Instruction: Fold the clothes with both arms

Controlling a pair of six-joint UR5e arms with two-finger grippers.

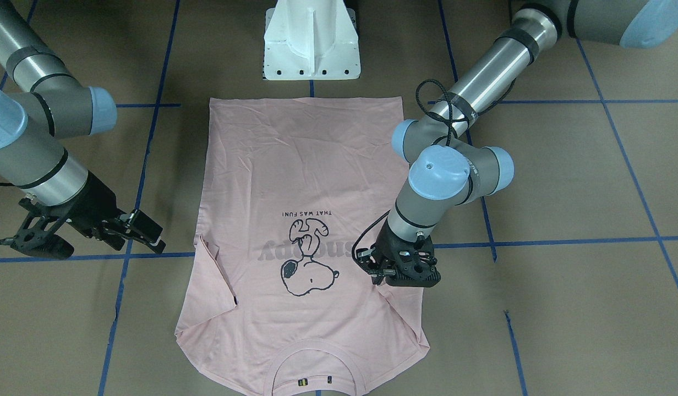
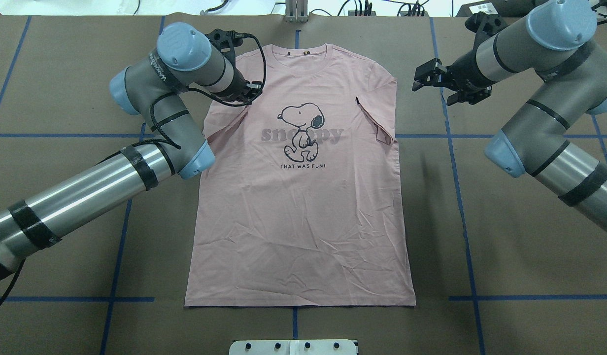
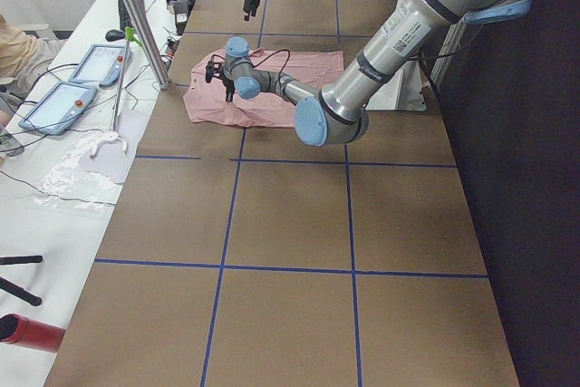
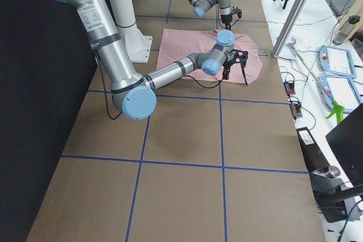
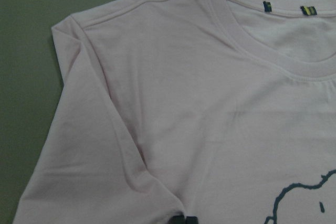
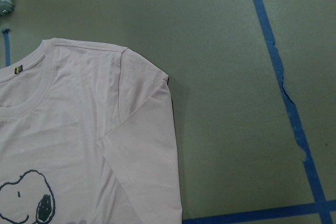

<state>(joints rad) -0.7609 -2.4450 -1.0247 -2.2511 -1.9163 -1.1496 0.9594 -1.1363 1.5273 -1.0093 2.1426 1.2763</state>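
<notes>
Already we see the pink Snoopy T-shirt [image 2: 303,207] flat on the table [image 2: 505,246], both sleeves [image 2: 377,118] turned in; we judge the body folds remain. The right end effector [image 2: 431,81] hangs spread beside it. Whether the left end effector [image 2: 249,88], over one shoulder, grips anything we cannot tell.

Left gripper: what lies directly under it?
The left gripper hangs over the pink T-shirt's sleeve seam, flat on the brown table. Whether its fingers touch the fabric is unclear; the table beneath is covered.
</notes>
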